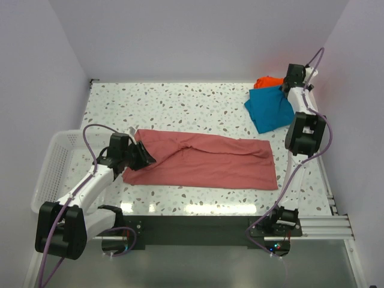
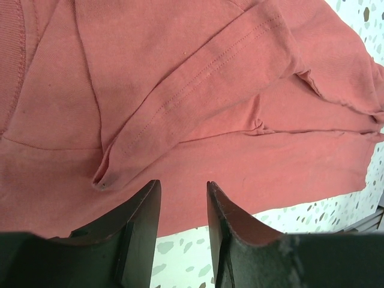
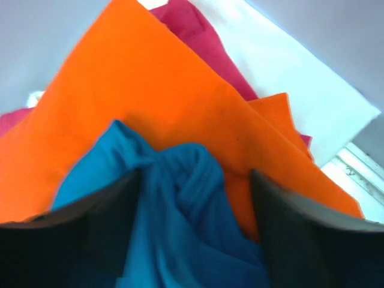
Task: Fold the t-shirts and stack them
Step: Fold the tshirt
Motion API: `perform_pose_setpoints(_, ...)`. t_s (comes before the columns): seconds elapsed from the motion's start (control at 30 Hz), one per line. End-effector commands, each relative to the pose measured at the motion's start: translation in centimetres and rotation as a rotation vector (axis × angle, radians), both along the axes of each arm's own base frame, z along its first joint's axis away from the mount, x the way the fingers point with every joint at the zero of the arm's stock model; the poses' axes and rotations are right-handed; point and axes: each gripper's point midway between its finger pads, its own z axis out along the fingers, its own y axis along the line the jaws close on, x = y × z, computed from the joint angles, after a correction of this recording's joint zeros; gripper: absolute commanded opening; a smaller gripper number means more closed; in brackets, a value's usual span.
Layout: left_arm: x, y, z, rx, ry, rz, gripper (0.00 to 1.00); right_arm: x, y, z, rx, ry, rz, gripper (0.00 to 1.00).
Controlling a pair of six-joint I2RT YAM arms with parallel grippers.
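Observation:
The large dusty-red t-shirt (image 1: 210, 159) lies flat, folded into a long strip across the table's middle. My left gripper (image 1: 146, 157) is at its left end, open and empty; in the left wrist view (image 2: 183, 185) its tips hover over the shirt (image 2: 210, 90) near its front hem. The teal-blue t-shirt (image 1: 270, 108) lies at the back right, overlapping the orange one (image 1: 268, 81). My right gripper (image 1: 288, 84) is over them, open, with bunched teal cloth (image 3: 180, 228) between its fingers (image 3: 195, 177). Orange cloth (image 3: 150, 90) and magenta cloth (image 3: 198, 36) lie behind.
A white plastic mesh basket (image 1: 51, 162) stands off the table's left edge beside the left arm. Walls close the back and both sides. A metal rail (image 1: 324, 225) runs along the near right edge. Speckled tabletop (image 1: 180, 102) shows behind the red shirt.

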Motion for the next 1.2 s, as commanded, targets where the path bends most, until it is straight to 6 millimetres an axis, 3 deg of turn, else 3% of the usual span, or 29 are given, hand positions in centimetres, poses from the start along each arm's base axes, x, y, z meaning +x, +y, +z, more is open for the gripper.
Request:
perform_pose_setpoints(0.0,2.4,-0.3,2.9,-0.004,-0.118,0.001,0.42,-0.4,-1.3,6.2,-0.020,-0.143,-0.029,0.81)
perform_pose_setpoints(0.1,3.2,-0.1,3.7,0.007,-0.141,0.014,0.45,-1.2,-0.9,7.0,-0.010,-0.130,-0.008,0.93)
perform_pose_setpoints(0.17,3.6,0.0,4.2,0.013,-0.153,0.019,0.46,-1.8,-0.5,8.5,0.002,-0.151,0.003,0.96)
perform_pose_setpoints(0.2,4.0,0.2,4.5,0.024,-0.160,0.028,0.46,-2.6,-0.2,7.7,0.012,-0.128,0.005,0.97)
perform_pose_setpoints(0.23,4.1,0.4,4.6,0.037,-0.160,0.036,0.46,-3.2,-0.1,9.2,0.012,-0.153,0.002,0.97)
perform_pose_setpoints(0.27,4.3,0.7,4.7,0.047,-0.160,0.048,0.47,-3.7,0.3,9.3,0.025,-0.156,-0.001,0.97)
perform_pose_setpoints(0.3,4.8,1.0,5.1,0.061,-0.166,0.067,0.48,-4.8,0.6,7.9,0.042,-0.126,0.002,0.98)
perform_pose_setpoints(0.37,5.6,1.3,5.8,0.078,-0.182,0.087,0.52,-6.1,1.1,9.5,0.059,-0.160,-0.003,0.98)
perform_pose_setpoints(0.4,6.0,1.5,5.5,0.092,-0.176,0.098,0.54,-7.3,1.7,8.0,0.082,-0.128,0.006,0.98)
perform_pose_setpoints(0.43,6.4,1.6,5.8,0.095,-0.182,0.103,0.54,-8.0,2.0,7.9,0.094,-0.123,0.009,0.98)
perform_pose_setpoints(0.47,7.0,1.4,6.4,0.093,-0.194,0.103,0.55,-8.9,2.5,9.2,0.115,-0.157,0.004,0.98)
perform_pose_setpoints(0.5,7.5,1.3,6.1,0.096,-0.182,0.101,0.55,-10.3,3.0,7.5,0.140,-0.120,0.005,0.98)
perform_pose_setpoints(0.67,10.3,0.1,6.3,0.113,-0.173,0.104,0.56,-14.4,7.4,6.1,0.213,-0.097,0.096,0.97)
perform_pose_setpoints(0.7,10.5,-0.4,5.4,0.126,-0.150,0.100,0.56,-16.2,8.1,5.8,0.220,-0.088,0.102,0.97)
perform_pose_setpoints(0.83,11.6,-2.3,4.6,0.142,-0.131,0.071,0.59,-19.4,13.1,4.6,0.237,-0.053,0.253,0.96)
perform_pose_setpoints(0.9,12.0,-3.2,4.3,0.172,-0.126,0.055,0.62,-21.6,13.8,3.2,0.213,0.014,0.264,0.96)
perform_pose_setpoints(0.97,12.3,-3.5,4.2,0.204,-0.123,0.050,0.64,-22.7,15.1,3.6,0.234,-0.009,0.313,0.94)
perform_pose_setpoints(1.0,12.4,-3.5,3.4,0.221,-0.105,0.047,0.64,-23.8,15.1,2.6,0.241,0.012,0.310,0.94)
perform_pose_setpoints(1.03,12.3,-3.5,3.0,0.234,-0.092,0.039,0.64,-24.3,16.2,3.3,0.238,-0.008,0.343,0.93)
perform_pose_setpoints(1.17,13.1,-4.3,2.4,0.265,-0.094,0.023,0.64,-26.3,16.4,2.5,0.226,0.014,0.359,0.90)
